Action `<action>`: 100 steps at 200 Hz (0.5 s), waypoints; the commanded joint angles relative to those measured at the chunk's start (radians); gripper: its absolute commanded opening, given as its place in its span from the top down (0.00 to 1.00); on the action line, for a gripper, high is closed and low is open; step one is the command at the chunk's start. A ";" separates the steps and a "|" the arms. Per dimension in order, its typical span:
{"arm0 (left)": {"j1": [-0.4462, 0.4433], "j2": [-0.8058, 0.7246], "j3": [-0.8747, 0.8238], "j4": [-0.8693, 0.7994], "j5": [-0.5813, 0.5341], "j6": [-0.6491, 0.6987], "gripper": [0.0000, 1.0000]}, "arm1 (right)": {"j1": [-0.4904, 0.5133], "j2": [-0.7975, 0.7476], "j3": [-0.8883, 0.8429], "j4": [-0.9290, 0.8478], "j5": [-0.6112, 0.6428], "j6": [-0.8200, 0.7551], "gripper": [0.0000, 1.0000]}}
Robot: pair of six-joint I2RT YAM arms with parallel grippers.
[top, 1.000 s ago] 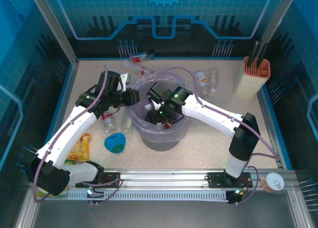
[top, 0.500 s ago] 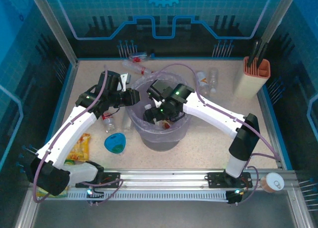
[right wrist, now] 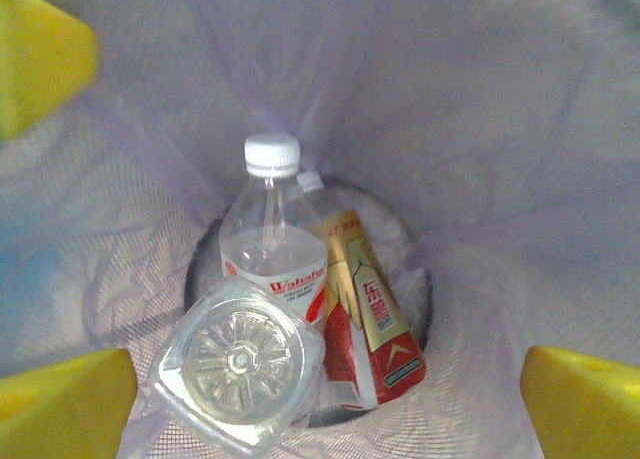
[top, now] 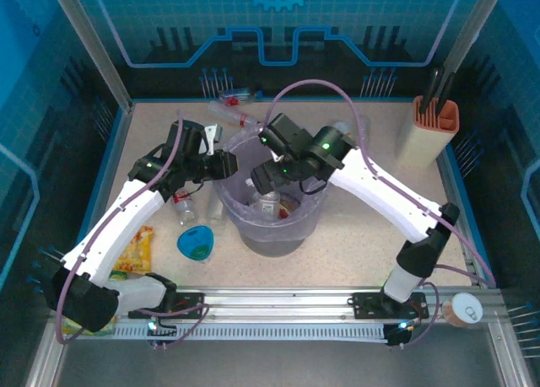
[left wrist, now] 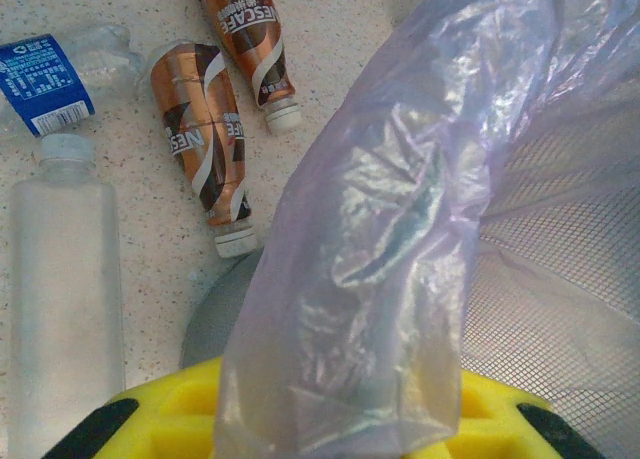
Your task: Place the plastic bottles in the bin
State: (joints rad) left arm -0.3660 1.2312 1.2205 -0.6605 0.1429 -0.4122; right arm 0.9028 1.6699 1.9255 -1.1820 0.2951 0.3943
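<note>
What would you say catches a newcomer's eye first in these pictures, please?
The grey bin, mid-table, lined with a lilac bag, with both arms meeting over it. The left gripper pinches the bag at the left rim, while the open right gripper hangs above bottles lying inside.

One bin (top: 268,235), one blue bowl (top: 196,242), two brown bottles (left wrist: 205,144)

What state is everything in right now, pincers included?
left pincer: shut on the bag edge
right pincer: open, empty, over the bin
bin: lined, at least three bottles inside
white-capped bottle: capped, leaning inside the bin
brown-labelled bottle: capped, lying on the table
knife block: upright, knives in it
</note>
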 commanded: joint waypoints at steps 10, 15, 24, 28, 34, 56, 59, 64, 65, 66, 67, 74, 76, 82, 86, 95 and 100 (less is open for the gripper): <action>-0.004 0.005 -0.007 -0.047 -0.049 0.018 0.72 | -0.025 -0.103 0.064 0.007 0.073 -0.095 0.03; -0.003 0.005 -0.008 -0.048 -0.049 0.018 0.72 | -0.031 -0.115 0.065 0.011 0.091 -0.106 0.03; -0.002 0.005 -0.004 -0.051 -0.049 0.019 0.72 | -0.050 -0.135 0.069 0.016 0.115 -0.120 0.03; -0.003 0.005 -0.004 -0.052 -0.049 0.019 0.72 | -0.064 -0.141 0.074 0.016 0.117 -0.122 0.03; -0.003 0.004 -0.005 -0.052 -0.049 0.019 0.72 | -0.088 -0.148 0.080 0.013 0.117 -0.124 0.03; -0.003 0.007 -0.004 -0.051 -0.044 0.020 0.72 | -0.202 -0.171 0.089 0.013 0.109 -0.146 0.03; -0.003 0.008 -0.002 -0.050 -0.043 0.020 0.72 | -0.221 -0.171 0.088 0.013 0.108 -0.149 0.03; -0.004 0.008 -0.004 -0.049 -0.041 0.019 0.72 | -0.254 -0.170 0.086 0.014 0.104 -0.153 0.03; -0.003 0.008 -0.004 -0.049 -0.041 0.019 0.72 | -0.261 -0.170 0.086 0.014 0.103 -0.153 0.03; -0.002 0.009 -0.003 -0.049 -0.042 0.019 0.72 | -0.268 -0.170 0.085 0.014 0.102 -0.153 0.03; -0.003 0.009 -0.003 -0.049 -0.041 0.018 0.72 | -0.274 -0.169 0.084 0.014 0.100 -0.153 0.03; -0.003 0.009 -0.001 -0.049 -0.040 0.019 0.72 | -0.326 -0.162 0.081 0.013 0.086 -0.156 0.03; -0.003 0.010 -0.002 -0.050 -0.040 0.019 0.72 | -0.340 -0.158 0.078 0.014 0.082 -0.158 0.03; -0.003 0.010 0.000 -0.050 -0.040 0.019 0.72 | -0.384 -0.150 0.069 0.019 0.075 -0.156 0.03; -0.003 0.009 0.000 -0.051 -0.040 0.019 0.72 | -0.412 -0.144 0.063 0.024 0.066 -0.156 0.03; -0.004 0.008 0.002 -0.055 -0.042 0.020 0.72 | -0.468 -0.128 0.035 0.053 0.049 -0.168 0.03; -0.004 0.009 0.004 -0.056 -0.042 0.022 0.72 | -0.497 -0.115 0.020 0.071 0.051 -0.175 0.03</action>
State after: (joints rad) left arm -0.3660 1.2312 1.2205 -0.6605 0.1429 -0.4118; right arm 0.5514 1.5082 1.9965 -1.1595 0.3824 0.2638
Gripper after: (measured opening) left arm 0.281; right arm 0.973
